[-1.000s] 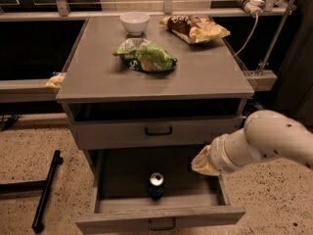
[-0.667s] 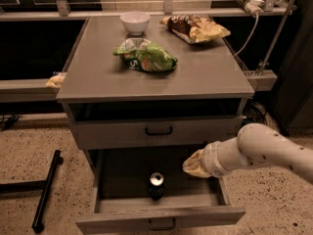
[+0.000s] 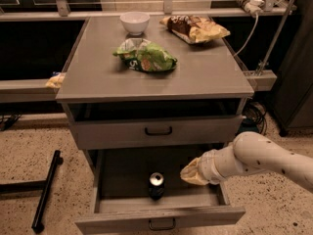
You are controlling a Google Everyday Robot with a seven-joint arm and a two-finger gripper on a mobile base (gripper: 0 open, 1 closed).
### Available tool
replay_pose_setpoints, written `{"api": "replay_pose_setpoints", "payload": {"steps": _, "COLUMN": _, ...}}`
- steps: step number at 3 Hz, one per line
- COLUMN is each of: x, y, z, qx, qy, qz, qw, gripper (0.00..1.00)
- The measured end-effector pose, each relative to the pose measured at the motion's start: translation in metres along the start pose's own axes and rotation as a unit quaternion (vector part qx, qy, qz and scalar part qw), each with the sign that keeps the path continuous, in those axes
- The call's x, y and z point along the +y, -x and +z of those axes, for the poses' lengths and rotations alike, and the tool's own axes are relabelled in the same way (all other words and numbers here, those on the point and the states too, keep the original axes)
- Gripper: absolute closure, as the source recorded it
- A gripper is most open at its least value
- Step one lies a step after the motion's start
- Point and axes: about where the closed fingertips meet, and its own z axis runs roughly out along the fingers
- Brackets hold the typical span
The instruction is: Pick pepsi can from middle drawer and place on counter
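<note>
The pepsi can [image 3: 156,185], dark with a silver top, stands upright near the front middle of the open middle drawer [image 3: 117,207]. The counter [image 3: 200,75] is the grey cabinet top above it. My gripper [image 3: 192,173], at the end of the white arm reaching in from the right, hangs over the drawer's right part. It is a little to the right of the can and apart from it. A yellowish cover wraps the gripper's end.
On the counter lie a white bowl [image 3: 134,21], a green chip bag [image 3: 145,56] and a brown-yellow chip bag [image 3: 195,28]. The upper drawer [image 3: 156,131] is shut. A black bar [image 3: 46,190] lies on the floor to the left.
The arm has moved left and farther in over the open drawer, bringing the gripper closer to the can. The can has not moved.
</note>
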Motion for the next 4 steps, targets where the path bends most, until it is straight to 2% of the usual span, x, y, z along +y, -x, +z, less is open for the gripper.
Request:
{"api": "replay_pose_setpoints", "payload": {"steps": 1, "x": 0.005, "y": -0.011, "z": 0.015, "qx": -0.014, "qy": -0.009, "qz": -0.006, "qw": 0.9998, "gripper": 1.0}}
{"api": "replay_pose_setpoints", "payload": {"steps": 2, "x": 0.009, "y": -0.014, "z": 0.046, "qx": -0.046, "qy": -0.013, "qz": -0.021, "qw": 0.9986, "gripper": 0.92}}
{"api": "replay_pose_setpoints", "payload": {"steps": 4, "x": 0.012, "y": -0.008, "z": 0.096, "qx": -0.093, "qy": 0.009, "qz": -0.045, "qw": 0.9946, "gripper": 0.51}}
